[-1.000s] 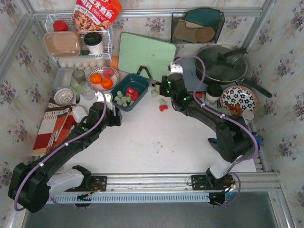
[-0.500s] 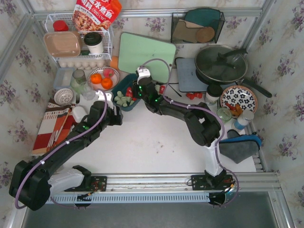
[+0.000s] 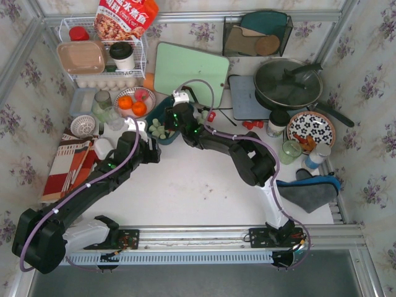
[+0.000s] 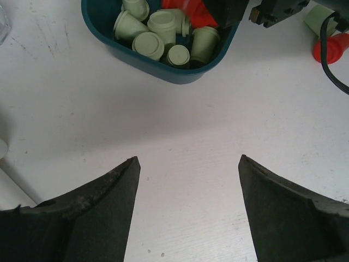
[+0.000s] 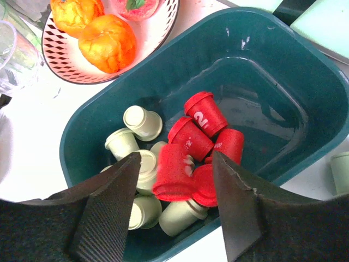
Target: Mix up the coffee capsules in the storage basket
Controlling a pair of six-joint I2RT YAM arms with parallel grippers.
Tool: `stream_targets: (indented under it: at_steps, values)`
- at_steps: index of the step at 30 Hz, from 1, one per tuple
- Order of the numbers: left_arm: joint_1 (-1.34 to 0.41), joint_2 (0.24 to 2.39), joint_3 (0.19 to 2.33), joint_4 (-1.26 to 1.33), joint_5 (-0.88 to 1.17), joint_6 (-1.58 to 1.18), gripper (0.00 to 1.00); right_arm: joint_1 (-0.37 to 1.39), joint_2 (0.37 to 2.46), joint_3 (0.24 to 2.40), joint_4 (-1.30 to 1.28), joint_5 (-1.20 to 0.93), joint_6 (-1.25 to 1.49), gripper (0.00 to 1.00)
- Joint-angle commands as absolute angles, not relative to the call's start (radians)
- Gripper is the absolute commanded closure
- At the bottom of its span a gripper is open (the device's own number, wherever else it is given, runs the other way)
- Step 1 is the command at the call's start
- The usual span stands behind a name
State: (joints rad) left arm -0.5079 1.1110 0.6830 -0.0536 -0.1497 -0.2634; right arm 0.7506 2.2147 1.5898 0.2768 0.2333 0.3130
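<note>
The teal storage basket [image 5: 283, 71] holds several red capsules [image 5: 204, 117] and pale green capsules [image 5: 142, 123]. My right gripper [image 5: 175, 164] hangs open just above them. A blurred red capsule [image 5: 174, 172] lies between its jaws and touches neither one. In the top view the right gripper [image 3: 179, 119] covers much of the basket [image 3: 158, 112]. My left gripper [image 4: 188, 161] is open and empty over bare table just in front of the basket [image 4: 163, 71]. A loose red capsule [image 4: 330, 49] and a green one [image 4: 319, 19] lie right of the basket.
A bowl of oranges [image 5: 103, 38] and clear glasses [image 3: 105, 108] stand left of the basket. A green cutting board [image 3: 189, 68] lies behind it. More red capsules [image 3: 250, 124] lie near a pot [image 3: 288, 83]. A white wire rack [image 3: 102, 55] stands at the back left.
My right arm has swung left from the loose capsules at mid-table to above the basket. A red capsule now shows blurred between its open jaws. The left arm has not moved.
</note>
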Motion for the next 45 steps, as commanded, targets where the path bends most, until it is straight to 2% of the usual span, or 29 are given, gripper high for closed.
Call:
stream_targets:
  at_steps: [1, 4, 8, 20, 28, 36, 45]
  values:
    - [-0.507, 1.111, 0.687, -0.048, -0.137, -0.272, 0.24, 0.751, 2.213, 1.601, 0.272, 0.241, 0.324, 0.35]
    - [-0.506, 1.109, 0.687, -0.05, -0.137, -0.273, 0.24, 0.75, 2.21, 1.615, 0.252, 0.229, 0.316, 0.3]
    - [-0.507, 1.1, 0.686, -0.054, -0.137, -0.274, 0.24, 0.752, 2.173, 1.587, 0.247, 0.237, 0.318, 0.29]
    - [-0.507, 1.094, 0.681, -0.057, -0.126, -0.285, 0.24, 0.749, 1.875, 1.25, 0.247, 0.41, 0.291, 0.25]
    - [-0.507, 1.094, 0.673, -0.048, -0.14, -0.282, 0.24, 0.734, 1.766, 1.08, 0.183, 0.555, 0.251, 0.1]
    - [-0.507, 1.104, 0.675, -0.043, -0.132, -0.285, 0.24, 0.669, 1.745, 0.941, 0.278, 0.419, 0.256, 0.09]
    - [-0.506, 1.108, 0.675, -0.041, -0.118, -0.291, 0.24, 0.596, 1.774, 0.889, 0.381, 0.254, 0.207, 0.09]
